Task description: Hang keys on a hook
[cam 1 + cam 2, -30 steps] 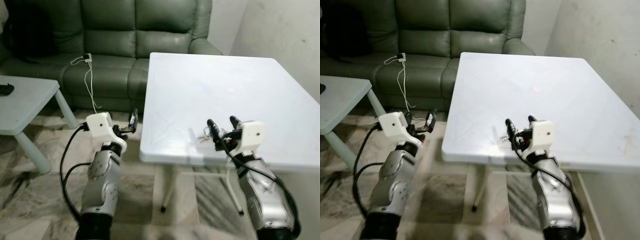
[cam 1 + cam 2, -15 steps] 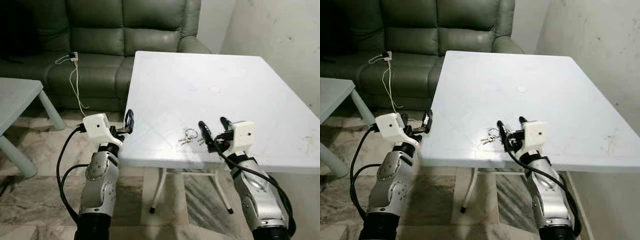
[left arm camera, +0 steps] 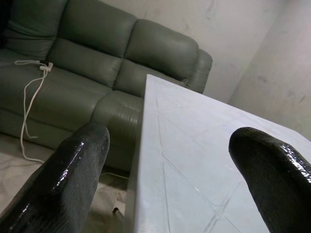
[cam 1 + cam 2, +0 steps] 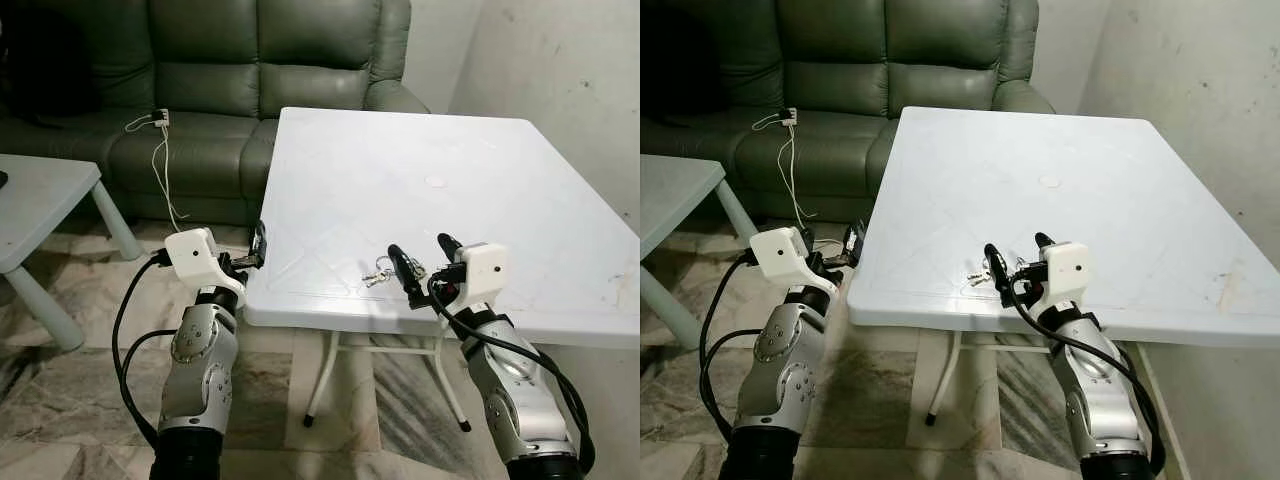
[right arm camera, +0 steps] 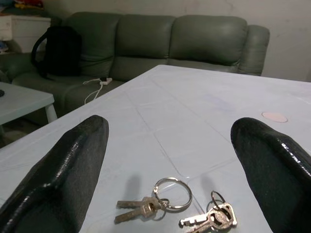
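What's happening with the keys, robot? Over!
Right pincer open, poised just short of the keys. Keys flat on the white table near its front edge, not gripped. Left pincer open, idle at the table's corner. No hook seen.

White table (image 4: pixel 480 170), dark green sofa (image 4: pixel 200 90), silvery keys (image 5: pixel 160 204), marbled grey-brown floor (image 4: pixel 60 380), black-fingered right tool (image 4: pixel 422 262)

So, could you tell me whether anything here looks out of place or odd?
Mostly no. The keys lie flat near the white table's front edge, below and ahead of the open right tool's fingers. A white cable trails off the sofa toward the floor.
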`<state>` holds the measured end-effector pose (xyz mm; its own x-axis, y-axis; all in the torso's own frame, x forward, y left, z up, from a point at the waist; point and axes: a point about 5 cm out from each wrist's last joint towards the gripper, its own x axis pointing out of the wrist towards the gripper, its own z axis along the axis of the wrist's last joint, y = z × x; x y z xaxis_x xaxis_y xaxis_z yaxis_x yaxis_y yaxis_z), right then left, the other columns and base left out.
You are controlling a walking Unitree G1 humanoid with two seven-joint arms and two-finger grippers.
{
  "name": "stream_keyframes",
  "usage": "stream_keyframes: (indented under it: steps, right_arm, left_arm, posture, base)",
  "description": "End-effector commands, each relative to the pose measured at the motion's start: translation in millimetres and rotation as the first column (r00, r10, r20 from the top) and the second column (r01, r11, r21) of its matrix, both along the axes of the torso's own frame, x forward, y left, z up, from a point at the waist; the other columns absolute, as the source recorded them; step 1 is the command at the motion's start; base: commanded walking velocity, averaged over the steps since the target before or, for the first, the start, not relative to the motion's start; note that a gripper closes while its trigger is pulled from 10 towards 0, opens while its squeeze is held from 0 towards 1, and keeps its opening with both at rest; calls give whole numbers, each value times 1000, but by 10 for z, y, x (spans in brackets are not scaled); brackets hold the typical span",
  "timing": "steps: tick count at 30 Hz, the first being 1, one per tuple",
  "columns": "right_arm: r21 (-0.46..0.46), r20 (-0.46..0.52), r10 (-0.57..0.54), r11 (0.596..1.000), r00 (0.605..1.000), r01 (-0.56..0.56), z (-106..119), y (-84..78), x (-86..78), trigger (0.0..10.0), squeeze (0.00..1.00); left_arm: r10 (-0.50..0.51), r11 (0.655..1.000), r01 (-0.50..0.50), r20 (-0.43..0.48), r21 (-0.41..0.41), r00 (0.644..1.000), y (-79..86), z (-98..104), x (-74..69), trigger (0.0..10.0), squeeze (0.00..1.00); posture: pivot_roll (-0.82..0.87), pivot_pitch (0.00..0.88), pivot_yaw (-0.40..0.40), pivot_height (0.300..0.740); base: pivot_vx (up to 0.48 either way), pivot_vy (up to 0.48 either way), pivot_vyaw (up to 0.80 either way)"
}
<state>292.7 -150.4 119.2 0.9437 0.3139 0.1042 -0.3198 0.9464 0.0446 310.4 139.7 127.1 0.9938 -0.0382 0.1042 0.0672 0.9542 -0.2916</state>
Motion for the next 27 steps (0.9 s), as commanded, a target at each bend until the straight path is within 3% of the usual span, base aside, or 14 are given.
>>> stream_keyframes:
  steps: [1, 10, 11, 20, 27]
  right_arm:
    - [1, 14, 7, 1000, 1000, -7, 50, -22, 0, 10000, 1000]
    - [-46, -13, -3, 999, 1000, 3, 20, -14, 26, 10000, 1000]
    - [-62, -33, -7, 998, 999, 5, 2, -17, 42, 10000, 0]
    - [-98, -110, 5, 995, 994, -15, -56, 36, 149, 10000, 0]
    - [-95, -130, 39, 994, 991, -51, -24, 210, 303, 10000, 0]
  left_arm:
    - [0, 1000, 0, 11, 0, 1000, -31, 25, 3, 10000, 0]
    - [-22, 1000, 22, -2, 13, 1000, -74, -25, -15, 10000, 0]
    - [-28, 999, 28, -11, 17, 1000, -86, -45, -21, 10000, 0]
    - [-80, 995, 82, -37, 50, 996, -184, -117, -57, 10000, 0]
    - [-91, 994, 93, -44, 51, 995, -222, -132, -87, 10000, 0]
  posture:
    - [-8, 0, -82, 740]
    - [-12, 0, -81, 740]
    - [-12, 0, -80, 740]
    - [-13, 0, -79, 740]
    - [-4, 0, -78, 740]
  base:
    - [0, 0, 0]
    - [0, 0, 0]
    - [0, 0, 0]
    - [0, 0, 0]
    - [0, 0, 0]
